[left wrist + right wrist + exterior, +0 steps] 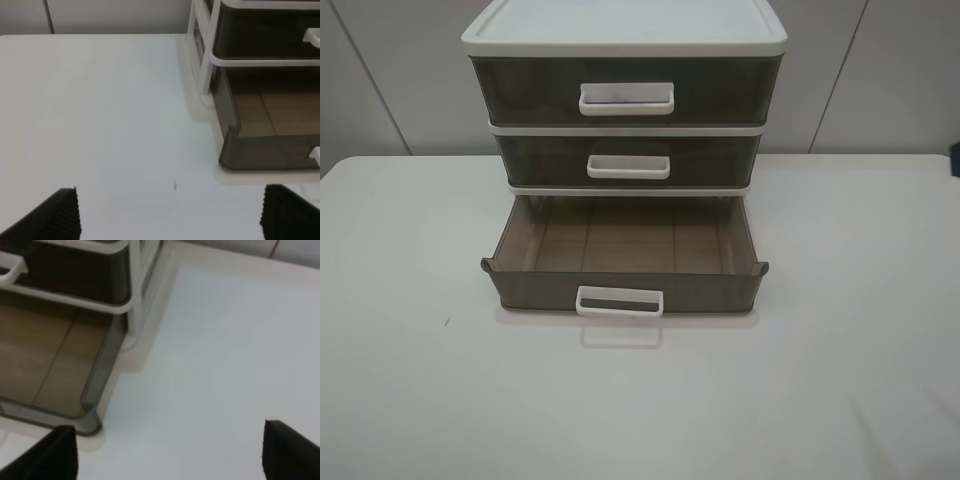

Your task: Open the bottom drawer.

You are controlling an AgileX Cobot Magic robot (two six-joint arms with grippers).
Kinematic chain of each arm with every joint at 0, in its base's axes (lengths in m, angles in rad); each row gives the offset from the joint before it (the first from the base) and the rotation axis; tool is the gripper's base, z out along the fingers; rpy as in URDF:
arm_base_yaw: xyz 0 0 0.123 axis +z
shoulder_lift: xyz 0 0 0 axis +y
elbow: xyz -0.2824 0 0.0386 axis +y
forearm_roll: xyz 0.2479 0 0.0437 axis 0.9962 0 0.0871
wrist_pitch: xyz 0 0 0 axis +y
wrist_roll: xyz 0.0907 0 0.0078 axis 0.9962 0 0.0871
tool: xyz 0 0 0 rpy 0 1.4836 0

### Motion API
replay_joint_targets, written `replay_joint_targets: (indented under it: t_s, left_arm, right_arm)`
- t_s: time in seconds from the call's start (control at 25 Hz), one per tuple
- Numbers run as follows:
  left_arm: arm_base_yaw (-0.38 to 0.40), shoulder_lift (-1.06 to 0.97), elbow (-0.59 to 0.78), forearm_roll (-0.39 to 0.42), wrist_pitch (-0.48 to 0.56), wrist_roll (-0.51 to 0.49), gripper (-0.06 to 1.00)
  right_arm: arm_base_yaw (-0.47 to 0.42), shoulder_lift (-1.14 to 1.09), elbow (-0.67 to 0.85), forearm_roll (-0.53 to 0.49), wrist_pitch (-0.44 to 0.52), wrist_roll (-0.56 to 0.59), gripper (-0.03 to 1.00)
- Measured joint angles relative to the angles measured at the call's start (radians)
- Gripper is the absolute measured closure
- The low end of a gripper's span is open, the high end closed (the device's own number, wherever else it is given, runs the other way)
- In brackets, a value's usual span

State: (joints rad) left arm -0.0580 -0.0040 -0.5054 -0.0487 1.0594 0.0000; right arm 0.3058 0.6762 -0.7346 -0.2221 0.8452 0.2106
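Exterior high view. I see a three-drawer cabinet point(625, 30) standing toward the far edge of a white table point(410, 380), just before the wall panels. The bottom drawer point(625, 285) is pulled well out toward the camera; its white loop handle point(620, 302) sits at the middle of the front, with small lips at the upper corners. Its ribbed floor shows bare, with nothing lying in it. The middle drawer point(628, 160) and the top drawer point(625, 90) are pushed in flush; through their dark fronts I cannot tell what they contain. Broad open tabletop lies on both sides of the cabinet and in front of the drawer. Only a small dark bit of the right arm appears in this view, at the right edge.

Left wrist view. The left gripper point(172, 215) hangs over bare table, its two dark ribbed fingertips point(55, 217) set wide apart with nothing between them. The drawer's front corner point(235, 150) lies ahead of the gripper and toward the side of the other fingertip, apart from both. A small dark speck point(175, 186) marks the table between gripper and drawer. The cabinet's white frame post point(205, 65) stands behind the drawer's side wall.

Right wrist view. The right gripper point(170, 455) is likewise spread wide and holds nothing; its fingertips point(292, 450) show only at the frame's edge. The drawer's other front corner point(92, 415) lies just beside one fingertip; whether they touch I cannot tell. Clear table extends on the far side of the gripper.
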Motion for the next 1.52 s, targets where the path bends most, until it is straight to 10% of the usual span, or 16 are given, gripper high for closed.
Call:
replay_joint_targets:
  t_s: [0.64,1.24,1.52]
  left_arm:
    - [0.0,0.0,0.0,0.0,0.0,0.0,0.2]
    - [0.0,0.0,0.0,0.0,0.0,0.0,0.2]
    - [0.0,0.0,0.0,0.0,0.0,0.0,0.2]
  right_arm:
    - [0.0,-0.581,0.046,-0.034,0.28,-0.028,0.23]
    - [-0.009,-0.681,0.21,0.026,0.225,-0.04,0.23]
    - [-0.214,-0.681,0.21,0.025,0.225,-0.042,0.23]
